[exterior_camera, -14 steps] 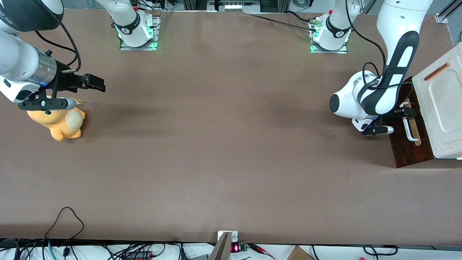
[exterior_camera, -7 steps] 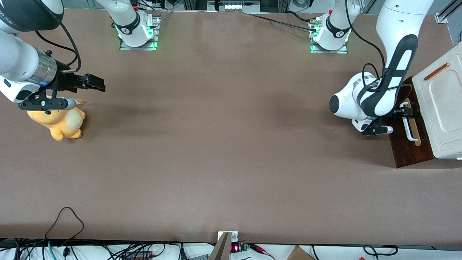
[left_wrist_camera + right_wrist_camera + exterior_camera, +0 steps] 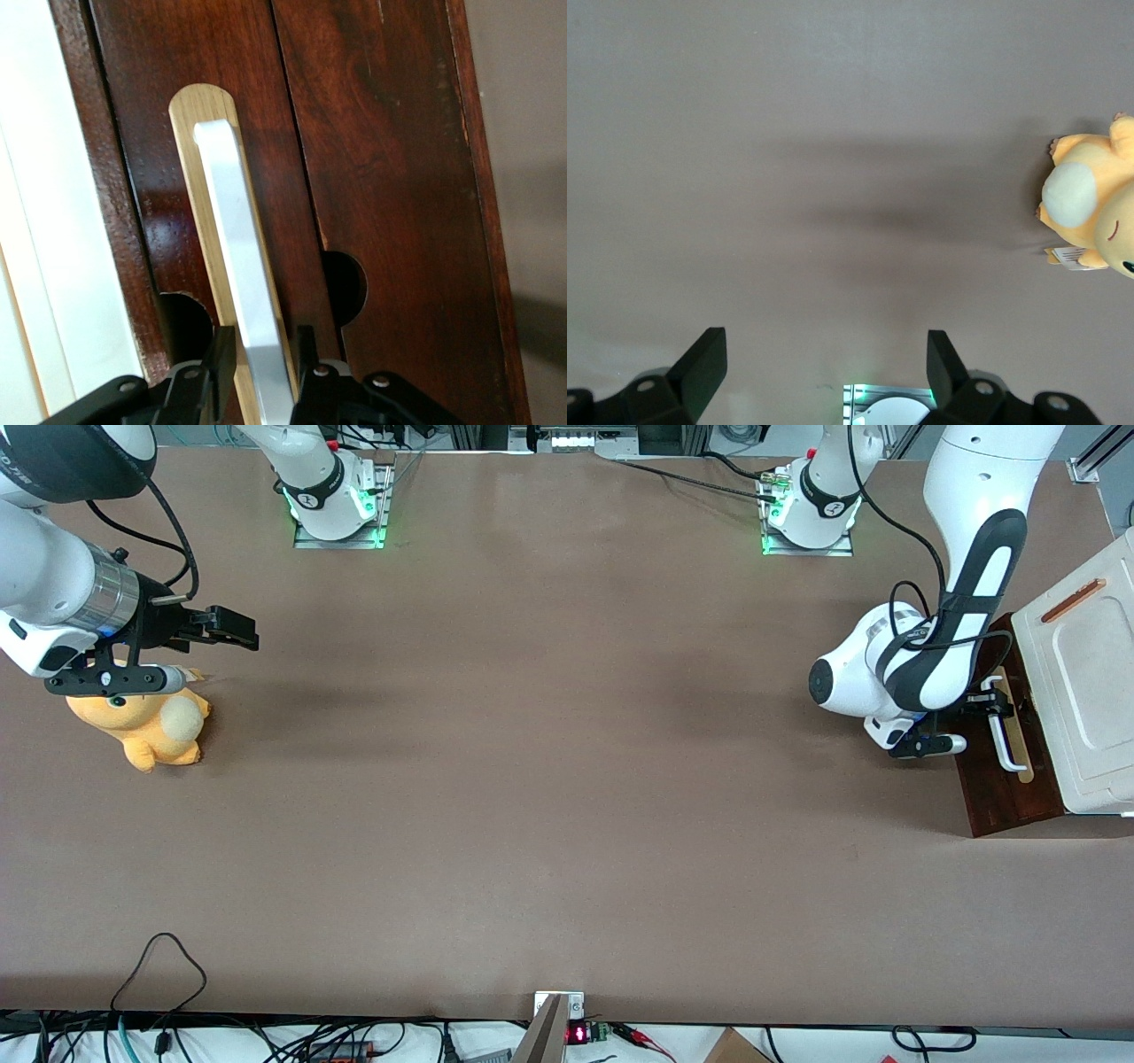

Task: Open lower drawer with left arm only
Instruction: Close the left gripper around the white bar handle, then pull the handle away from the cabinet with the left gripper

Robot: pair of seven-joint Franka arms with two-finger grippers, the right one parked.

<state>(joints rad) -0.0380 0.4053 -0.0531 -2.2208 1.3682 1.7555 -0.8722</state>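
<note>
The lower drawer (image 3: 1005,797) has a dark reddish-brown front and a white bar handle (image 3: 1008,735) on a pale wood strip, at the working arm's end of the table. The left arm (image 3: 939,646) reaches down to it. Its black gripper (image 3: 998,701) is at the end of the handle farther from the front camera. In the left wrist view the gripper (image 3: 263,363) is open and its fingers (image 3: 220,359) straddle the handle (image 3: 235,239), with a small gap on one side. The drawer front (image 3: 151,177) looks flush with the wood panel beside it.
A cream-white cabinet panel (image 3: 1085,691) with a thin orange strip (image 3: 1072,600) sits just above the drawer front. An orange plush toy (image 3: 151,726) lies at the parked arm's end of the table and shows in the right wrist view (image 3: 1090,212).
The gripper has shifted slightly along the handle and closer onto it. The drawer front has not moved.
</note>
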